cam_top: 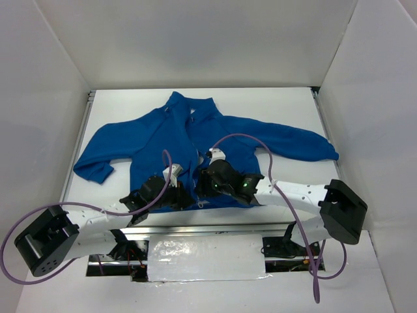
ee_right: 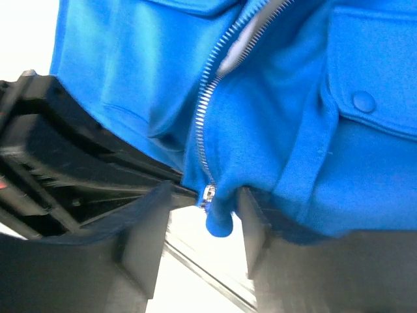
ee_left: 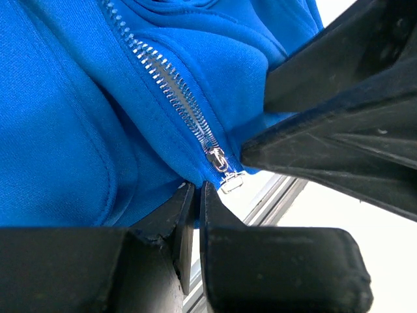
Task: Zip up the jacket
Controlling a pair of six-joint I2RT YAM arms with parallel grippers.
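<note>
The royal-blue fleece jacket (cam_top: pixel 146 140) lies flat on the white table, collar far, hem near. Its pale zipper (cam_top: pixel 193 151) is open most of the way up. My left gripper (cam_top: pixel 177 191) is at the hem just left of centre. In the left wrist view it (ee_left: pixel 194 192) is shut on the jacket's hem, right below the silver slider (ee_left: pixel 217 160) and its pull tab (ee_left: pixel 232 182). My right gripper (cam_top: pixel 207 178) is beside it. In the right wrist view it (ee_right: pixel 203 215) is open, with the slider (ee_right: pixel 208 194) and a blue hem tip (ee_right: pixel 219 223) between its fingers (ee_right: pixel 146 228).
A metal rail (cam_top: pixel 195 228) runs along the table's near edge, just under the hem. White walls (cam_top: pixel 45 98) enclose the table on three sides. Purple cables (cam_top: pixel 244 138) loop over the jacket. A pocket snap (ee_right: pixel 363 102) shows on the right front panel.
</note>
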